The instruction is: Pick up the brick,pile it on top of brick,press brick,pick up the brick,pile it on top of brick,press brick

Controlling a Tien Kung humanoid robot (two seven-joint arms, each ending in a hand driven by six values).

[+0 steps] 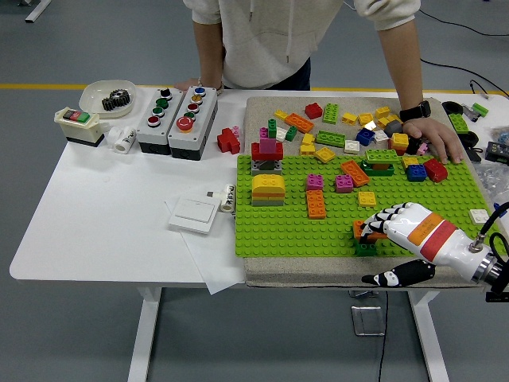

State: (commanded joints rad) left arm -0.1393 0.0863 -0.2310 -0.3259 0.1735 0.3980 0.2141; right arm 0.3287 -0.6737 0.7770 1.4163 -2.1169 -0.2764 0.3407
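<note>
1. Leftmost, at the desk's [95,215] ten o'clock, sit a switch box [77,125], a bowl with a gear [107,95] and two button boxes [176,118].
2. Toward the middle, the green baseplate [286,227] carries a yellow-topped stack [268,189] and an orange brick [316,204].
3. At the baseplate's five o'clock, the right hand [390,225] has its fingers curled down onto the orange-on-green brick stack [363,237], pressing it against the plate.
4. At two o'clock, a person's hand [433,137] rests flat among loose bricks [342,127].
</note>
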